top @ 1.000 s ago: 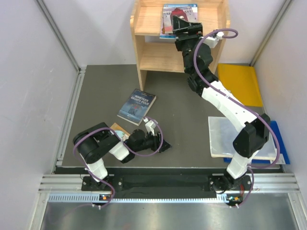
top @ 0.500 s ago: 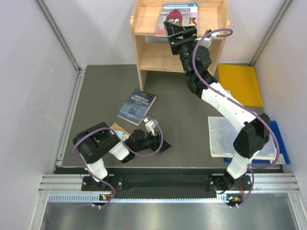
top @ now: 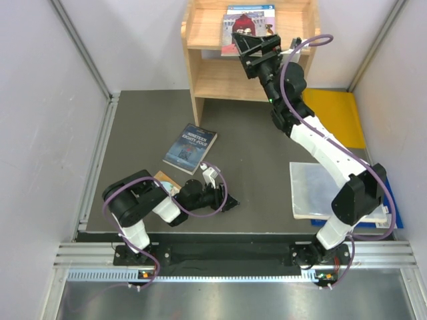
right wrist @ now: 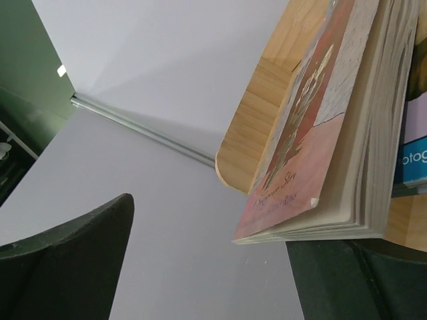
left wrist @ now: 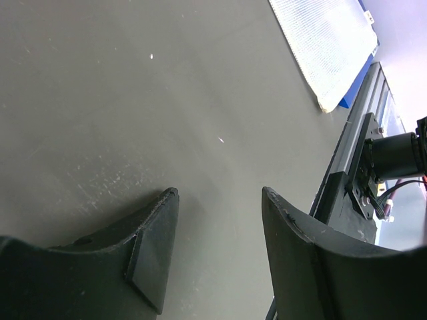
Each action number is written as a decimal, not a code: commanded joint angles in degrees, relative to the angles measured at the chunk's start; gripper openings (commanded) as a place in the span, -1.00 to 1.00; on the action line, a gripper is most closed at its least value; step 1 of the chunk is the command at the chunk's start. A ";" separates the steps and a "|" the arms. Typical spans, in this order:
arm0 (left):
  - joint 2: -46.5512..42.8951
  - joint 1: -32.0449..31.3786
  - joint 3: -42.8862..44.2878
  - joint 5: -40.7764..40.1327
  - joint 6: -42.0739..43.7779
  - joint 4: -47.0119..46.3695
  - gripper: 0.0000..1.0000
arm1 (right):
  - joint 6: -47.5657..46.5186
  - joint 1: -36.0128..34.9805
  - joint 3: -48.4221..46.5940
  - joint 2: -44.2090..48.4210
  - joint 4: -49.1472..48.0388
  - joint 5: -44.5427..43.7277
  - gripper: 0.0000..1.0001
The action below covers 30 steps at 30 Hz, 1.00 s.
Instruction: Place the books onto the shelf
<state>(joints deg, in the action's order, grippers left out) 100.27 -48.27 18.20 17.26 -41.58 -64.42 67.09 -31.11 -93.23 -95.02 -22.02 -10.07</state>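
The pale wood shelf (top: 207, 30) stands at the back. On its top tier a pink-covered book (top: 245, 25) lies over a light blue book (top: 250, 9). My right gripper (top: 255, 43) is just in front of them, open. In the right wrist view the pink book (right wrist: 313, 147) rests by one finger (right wrist: 353, 280), ungripped, with the shelf's side panel (right wrist: 257, 133) behind it. The dark blue book (top: 191, 148) lies flat on the mat. An orange book (top: 165, 181) pokes out from under the left arm. My left gripper (top: 229, 202) lies low over the mat, open and empty (left wrist: 220, 193).
A yellow folder (top: 333, 117) lies right of the shelf. A white plastic sheet (top: 320, 190) (left wrist: 327, 47) lies over something blue (top: 392, 200) at the right. Grey walls close in both sides. The metal rail (left wrist: 353, 153) runs along the near edge.
My right gripper has opened a little wider by the pink book, which lies on the shelf's top tier. It has drawn back slightly right. The left arm has not moved.
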 commanded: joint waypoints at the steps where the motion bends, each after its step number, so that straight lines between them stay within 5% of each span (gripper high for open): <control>1: 1.16 -0.33 1.31 0.94 0.89 -0.70 0.16 | -1.44 2.11 -0.37 1.07 2.33 5.93 0.83; 5: 1.51 -0.24 1.49 1.11 0.89 -0.70 0.17 | -3.36 3.07 -1.51 -1.12 1.20 11.71 0.99; 30: 2.04 -0.24 2.02 1.55 0.80 0.00 0.17 | -2.75 6.59 2.34 -4.65 -8.47 30.89 0.99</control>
<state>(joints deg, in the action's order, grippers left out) 101.43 -48.27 19.46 18.37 -41.60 -64.51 66.32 -24.82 -91.72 -101.12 -24.73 16.60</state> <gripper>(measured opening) 0.582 0.995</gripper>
